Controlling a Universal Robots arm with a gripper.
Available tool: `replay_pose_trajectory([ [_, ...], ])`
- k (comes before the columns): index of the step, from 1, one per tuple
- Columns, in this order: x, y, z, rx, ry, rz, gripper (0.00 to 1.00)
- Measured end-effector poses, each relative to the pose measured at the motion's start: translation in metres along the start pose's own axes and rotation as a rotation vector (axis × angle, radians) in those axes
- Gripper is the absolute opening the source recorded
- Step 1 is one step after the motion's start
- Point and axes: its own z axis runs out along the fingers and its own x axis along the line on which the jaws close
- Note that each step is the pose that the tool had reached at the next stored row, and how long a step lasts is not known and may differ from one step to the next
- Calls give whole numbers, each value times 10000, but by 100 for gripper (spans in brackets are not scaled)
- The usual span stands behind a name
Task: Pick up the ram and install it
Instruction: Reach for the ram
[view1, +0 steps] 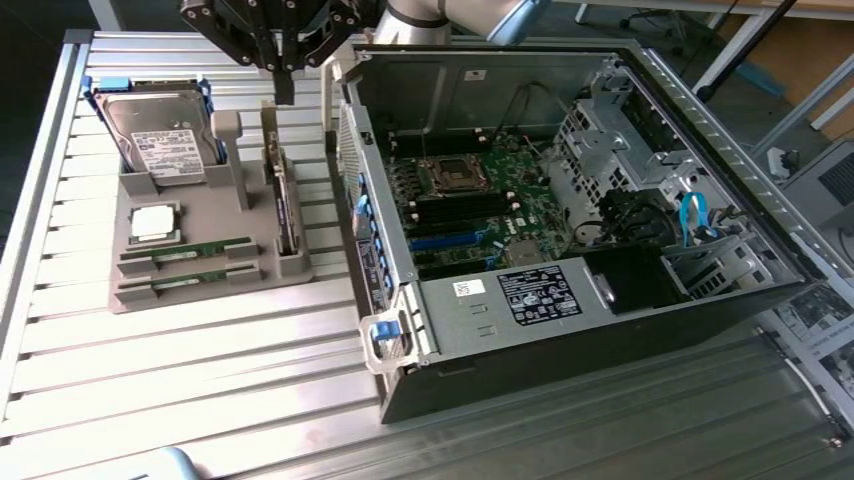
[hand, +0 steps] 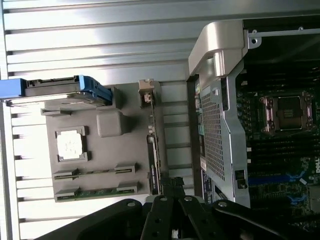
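The gripper (view1: 284, 95) is seen pinched shut with nothing held, and the ram (view1: 187, 250) is seen lying in the grey holder (view1: 214, 218) beside its twin stick (view1: 187, 283), at seven o'clock from the gripper.

Table (view1: 187, 360): ribbed alu slats, soft sheen. Holder tray (view1: 220, 222): grey matt plastic. PC case (view1: 561, 370): bare sheet metal inside (black matt outside). Hard drive (view1: 158, 130): shiny metal, paper label. Ram (view1: 187, 249): green circuit board.
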Motion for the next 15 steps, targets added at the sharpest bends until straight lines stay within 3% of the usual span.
replay_pose_trajectory([
  [15, 134, -10, -3, 0, 0, 1, 11],
])
